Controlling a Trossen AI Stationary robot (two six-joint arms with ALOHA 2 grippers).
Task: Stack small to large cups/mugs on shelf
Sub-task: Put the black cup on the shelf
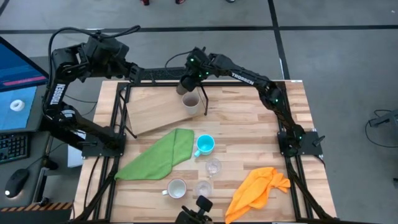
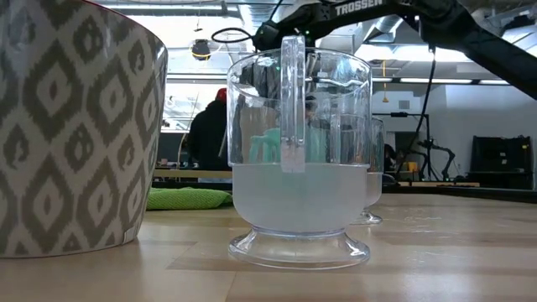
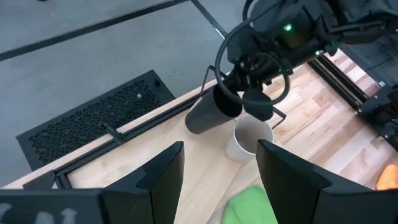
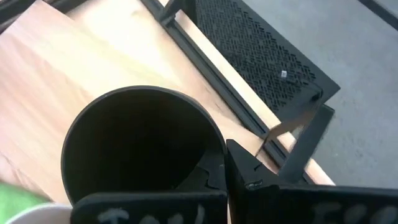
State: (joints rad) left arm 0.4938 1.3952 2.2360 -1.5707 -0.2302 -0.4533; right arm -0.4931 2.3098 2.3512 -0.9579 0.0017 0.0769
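Right pincer (image 1: 189, 84) | clenched on black cup (image 4: 140, 146) rim | above grey-beige cup (image 1: 191, 104), shelf (image 1: 158, 112)

Black cup (image 3: 205, 113) above grey-beige cup (image 1: 190, 104)

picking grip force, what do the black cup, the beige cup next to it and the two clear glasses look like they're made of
Black cup, held at its rim by the right end effector: opaque, matte, probably plastic or glazed ceramic; no gloss shows. Grey-beige cup: matte, pale inside, likely ceramic or plastic. Clear glasses: see-through, glass or clear plastic; the near one's thick handle and foot don't settle which.
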